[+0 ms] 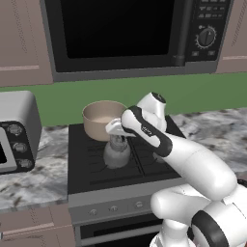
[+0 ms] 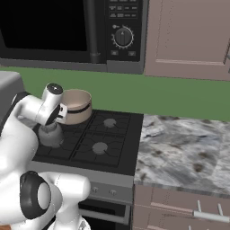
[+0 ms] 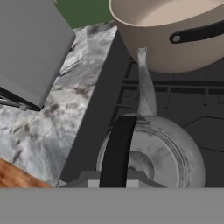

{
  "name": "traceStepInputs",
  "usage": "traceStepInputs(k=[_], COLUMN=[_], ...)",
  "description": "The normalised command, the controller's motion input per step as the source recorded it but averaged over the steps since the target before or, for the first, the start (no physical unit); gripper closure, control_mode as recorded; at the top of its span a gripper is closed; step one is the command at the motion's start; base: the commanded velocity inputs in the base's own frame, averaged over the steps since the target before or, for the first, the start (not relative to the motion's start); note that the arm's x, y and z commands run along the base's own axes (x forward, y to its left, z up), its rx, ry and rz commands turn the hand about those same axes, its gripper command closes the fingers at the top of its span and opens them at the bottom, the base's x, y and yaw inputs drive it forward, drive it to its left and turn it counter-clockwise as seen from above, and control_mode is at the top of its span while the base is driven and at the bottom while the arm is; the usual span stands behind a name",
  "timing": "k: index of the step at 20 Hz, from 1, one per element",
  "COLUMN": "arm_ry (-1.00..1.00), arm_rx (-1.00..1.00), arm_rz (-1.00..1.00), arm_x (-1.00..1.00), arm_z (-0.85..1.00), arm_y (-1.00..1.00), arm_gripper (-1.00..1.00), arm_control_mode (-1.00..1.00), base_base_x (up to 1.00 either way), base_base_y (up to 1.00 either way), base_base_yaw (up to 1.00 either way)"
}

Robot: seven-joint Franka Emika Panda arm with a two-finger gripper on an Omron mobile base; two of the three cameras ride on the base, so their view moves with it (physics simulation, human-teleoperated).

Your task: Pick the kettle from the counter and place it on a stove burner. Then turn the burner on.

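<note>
The hand [image 1: 117, 136] is clamped on the thin dark arched handle of the small squat grey metal kettle [image 1: 116, 153], best held there at its top. It looks stiff, smooth and light, over the black stove's [image 2: 117, 155] front-left burner. At 12 o'clock sits the tan saucepan [image 1: 102, 119]; the marbled grey-and-white surface [image 2: 184, 152] flanks the stove.

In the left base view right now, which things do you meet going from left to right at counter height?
Toaster oven → saucepan on the back left of the stove → kettle under the gripper → bare counter to the right of the stove.
</note>
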Motion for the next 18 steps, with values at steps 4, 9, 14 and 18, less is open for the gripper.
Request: traceStepInputs(k=[4,9,14,18], arm_ry=[0.01,0.01,0.0,0.0], arm_rx=[-0.04,-0.03,0.0,0.0], arm_rz=[0.0,0.0,0.0,0.0], arm_x=[0.01,0.0,0.0,0.0], arm_z=[-0.11,-0.07,-0.01,-0.13], arm_y=[0.01,0.0,0.0,0.01], arm_gripper=[1.0,1.0,1.0,1.0], arm_control_mode=[-1.0,-1.0,-1.0,-1.0], base_base_x=[0.0,0.0,0.0,0.0], base_base_y=[0.0,0.0,0.0,0.0], base_base_yaw=[0.0,0.0,0.0,0.0])
